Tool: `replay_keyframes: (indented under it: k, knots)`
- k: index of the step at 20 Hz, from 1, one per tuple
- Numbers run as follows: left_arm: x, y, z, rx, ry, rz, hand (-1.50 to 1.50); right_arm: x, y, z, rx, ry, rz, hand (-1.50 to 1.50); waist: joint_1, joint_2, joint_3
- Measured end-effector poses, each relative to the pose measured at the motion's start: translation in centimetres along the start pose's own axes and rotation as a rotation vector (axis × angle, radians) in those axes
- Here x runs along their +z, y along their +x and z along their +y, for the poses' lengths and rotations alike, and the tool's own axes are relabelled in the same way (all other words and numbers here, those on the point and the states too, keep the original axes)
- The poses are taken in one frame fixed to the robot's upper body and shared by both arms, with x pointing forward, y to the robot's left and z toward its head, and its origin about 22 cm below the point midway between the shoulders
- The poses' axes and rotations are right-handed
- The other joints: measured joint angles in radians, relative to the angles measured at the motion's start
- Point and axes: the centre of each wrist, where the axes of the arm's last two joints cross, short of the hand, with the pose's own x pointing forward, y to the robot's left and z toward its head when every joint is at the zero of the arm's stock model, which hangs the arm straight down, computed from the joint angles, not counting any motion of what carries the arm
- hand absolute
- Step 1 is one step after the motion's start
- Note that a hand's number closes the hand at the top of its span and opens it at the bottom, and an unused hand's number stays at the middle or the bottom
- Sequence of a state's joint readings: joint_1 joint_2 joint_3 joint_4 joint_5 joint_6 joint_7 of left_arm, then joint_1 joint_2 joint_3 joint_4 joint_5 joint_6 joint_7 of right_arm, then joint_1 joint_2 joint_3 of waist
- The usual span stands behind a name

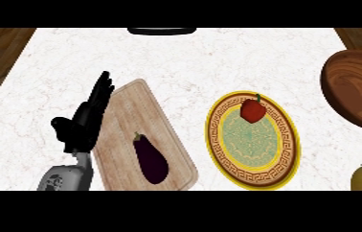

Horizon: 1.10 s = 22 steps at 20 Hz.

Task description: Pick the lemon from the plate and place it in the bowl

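Note:
A round plate [249, 142] with a yellow patterned rim lies right of centre. On its far part sits a red fruit with a green stem [253, 110]; I see no lemon on the plate. A brown wooden bowl [346, 87] is cut off by the right edge, beyond and right of the plate. My left hand [81, 125] rests at the left with its fingers straight and pointing away, holding nothing, far from the plate. My right hand does not show.
A wooden cutting board [130, 106] lies just right of my left hand, with a dark purple eggplant [151, 159] on its near part. A yellowish rounded thing [357, 178] peeks in at the lower right edge. A black object [161, 30] sits at the counter's far edge.

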<state>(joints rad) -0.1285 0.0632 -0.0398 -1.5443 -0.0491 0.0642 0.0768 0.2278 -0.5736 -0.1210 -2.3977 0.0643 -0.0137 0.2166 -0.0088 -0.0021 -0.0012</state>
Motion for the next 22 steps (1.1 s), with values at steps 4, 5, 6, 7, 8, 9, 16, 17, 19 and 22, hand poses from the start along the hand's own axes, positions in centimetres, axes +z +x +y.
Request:
replay_keyframes:
  k: [4, 5, 6, 7, 8, 9, 16, 17, 19, 22]
  knots:
    - [0.1, 0.4, -0.3, 0.004, -0.008, -0.001, 0.00, -1.9, 1.8, -2.0, 0.046, -0.047, 0.036, 1.50, 0.009, 0.001, 0.000]
    - [0.6, 0.2, -0.3, 0.005, -0.011, 0.001, 0.00, -2.5, 2.0, -2.3, 0.049, -0.062, 0.040, 1.50, 0.011, 0.001, 0.000]
    - [0.4, 0.0, 0.0, 0.006, -0.011, 0.002, 0.00, -3.2, 2.0, -3.0, 0.057, -0.076, 0.046, 1.50, 0.011, 0.002, 0.000]
    - [-0.1, 0.2, -0.2, 0.001, -0.014, -0.002, 0.00, -3.9, 2.2, -3.5, 0.059, -0.087, 0.053, 1.50, 0.012, 0.002, 0.000]
    - [-0.2, 0.1, 0.0, -0.001, -0.013, -0.003, 0.00, -4.5, 2.4, -4.0, 0.064, -0.103, 0.063, 1.50, 0.012, 0.003, 0.000]
    - [-0.2, 0.4, 0.3, -0.002, -0.011, -0.005, 0.00, -5.2, 2.3, -4.5, 0.073, -0.114, 0.077, 1.50, 0.014, 0.002, 0.000]
    - [-0.2, 0.2, -0.5, 0.000, -0.015, -0.011, 0.00, -9.7, 0.4, -6.9, 0.161, -0.152, 0.165, 1.50, 0.020, 0.005, 0.000]
    - [-0.2, 0.2, -0.4, 0.003, -0.016, -0.009, 0.00, -10.2, -0.1, -7.2, 0.191, -0.157, 0.182, 1.50, 0.021, 0.005, 0.000]
    - [-0.3, 0.2, -0.1, 0.005, -0.018, -0.011, 0.00, -11.0, -1.6, -8.0, 0.247, -0.155, 0.211, 1.50, 0.021, 0.006, 0.001]
    - [-0.6, 0.4, -0.8, 0.009, -0.025, -0.012, 0.00, -12.2, -3.7, -8.3, 0.354, -0.155, 0.247, 1.50, 0.026, 0.008, 0.001]
